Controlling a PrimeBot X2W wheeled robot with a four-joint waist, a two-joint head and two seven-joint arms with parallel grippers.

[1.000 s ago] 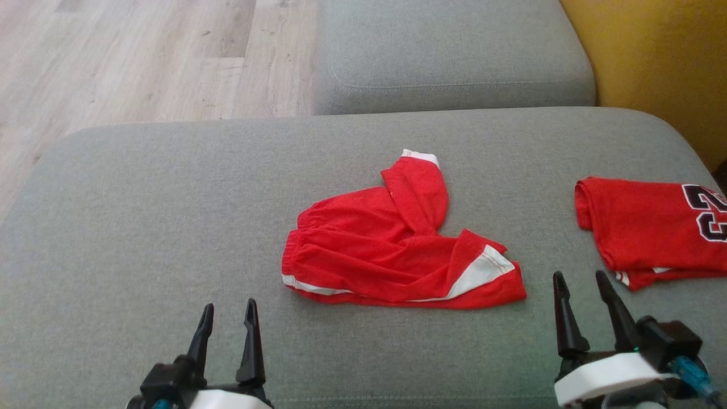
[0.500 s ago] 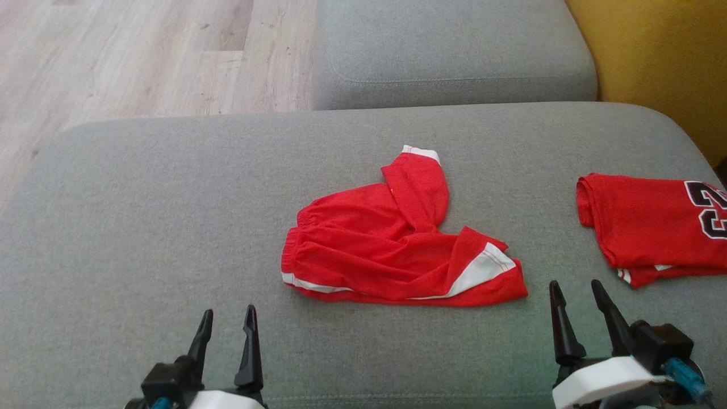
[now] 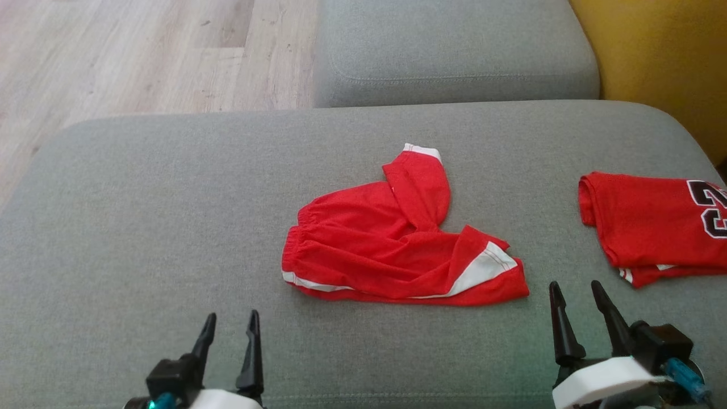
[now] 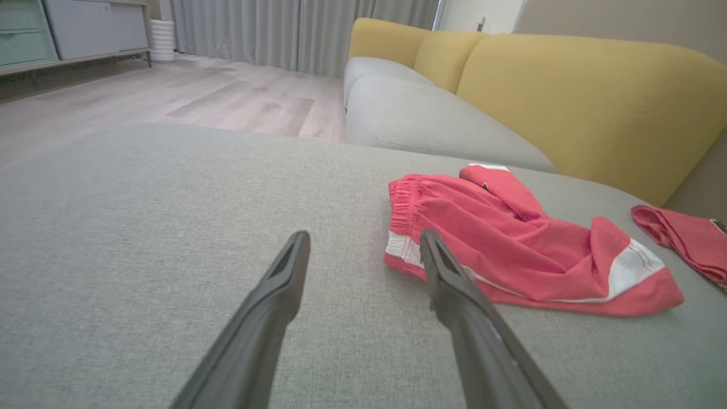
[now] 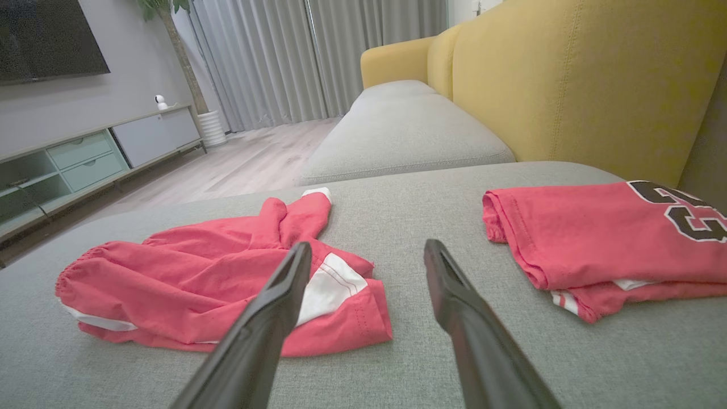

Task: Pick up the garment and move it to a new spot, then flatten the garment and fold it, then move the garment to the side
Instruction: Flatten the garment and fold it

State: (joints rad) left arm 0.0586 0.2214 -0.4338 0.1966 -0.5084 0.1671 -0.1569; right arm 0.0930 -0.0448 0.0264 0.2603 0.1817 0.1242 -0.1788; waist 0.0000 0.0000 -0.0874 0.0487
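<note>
The red shorts lie near the middle of the grey seat cushion, crumpled rather than flat. In the head view their long axis runs left to right, dipping slightly toward the robot at the right end. The gathered elastic waistband is at the left end. One leg stretches out to the right and ends in a hem with a white wedge panel. The other leg is folded over the body and points away from the robot, its white cuff at the far tip. A thin white stripe follows the near edge (the fabric looks light and mesh-like, with soft creases running along its length).

The left claw hovers over bare cushion at the lower left, near the waistband end but apart from it. Its two dark fingers are spread wide with nothing between them. In the left wrist view the shorts are partly behind the right-hand finger.

The right claw is just beside the hem end, also spread wide and holding nothing. In the right wrist view it sits between the shorts and a folded red jersey bearing dark numerals.

That jersey lies at the cushion's right edge, well apart from the shorts.
</note>
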